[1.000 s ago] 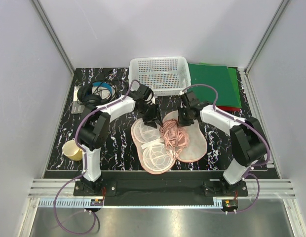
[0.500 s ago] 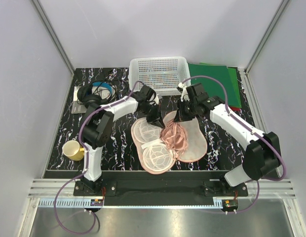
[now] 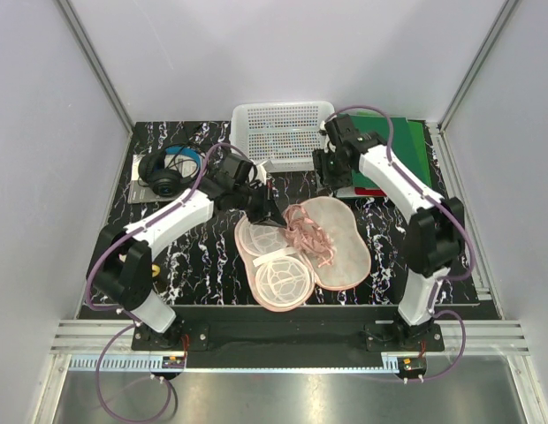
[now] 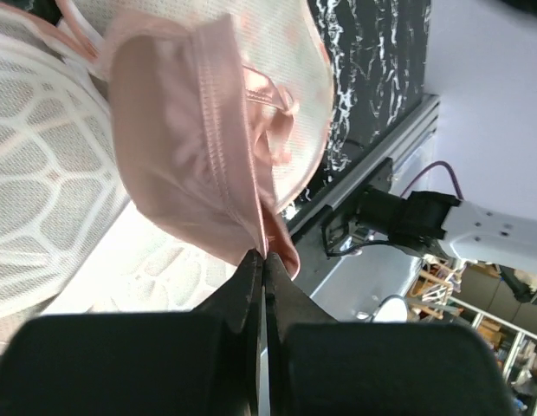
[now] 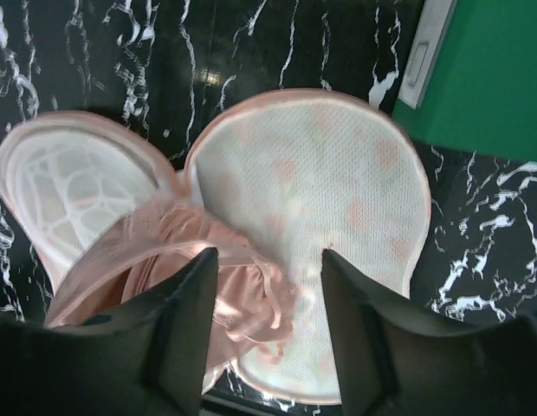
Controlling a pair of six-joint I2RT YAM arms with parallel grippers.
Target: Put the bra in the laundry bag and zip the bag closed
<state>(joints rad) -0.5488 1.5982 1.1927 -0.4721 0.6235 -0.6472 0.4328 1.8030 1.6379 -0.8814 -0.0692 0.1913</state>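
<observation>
The laundry bag (image 3: 345, 256) lies open flat mid-table, white mesh cups (image 3: 281, 281) on its left half and peach printed fabric on its right. Draped across its middle is the salmon-pink bra (image 3: 306, 233). My left gripper (image 3: 263, 215) is over the bag's middle, shut on the bra's hem; the left wrist view shows the bra (image 4: 182, 156) pinched at my left gripper's (image 4: 264, 256) tips. My right gripper (image 3: 329, 175) hangs open beyond the bag, holding nothing. In the right wrist view my right gripper (image 5: 268, 260) is well above the bra (image 5: 164, 238) and bag (image 5: 338, 173).
A white mesh basket (image 3: 285, 132) stands at the back centre. Green folders (image 3: 389, 155) lie at the back right, right beside the right arm. Black headphones (image 3: 168, 170) rest on a grey pad at the back left.
My right gripper has let go of the bra, opened and pulled back up toward the basket and green folders. My left gripper has shut on the bra's hem and moved up.
</observation>
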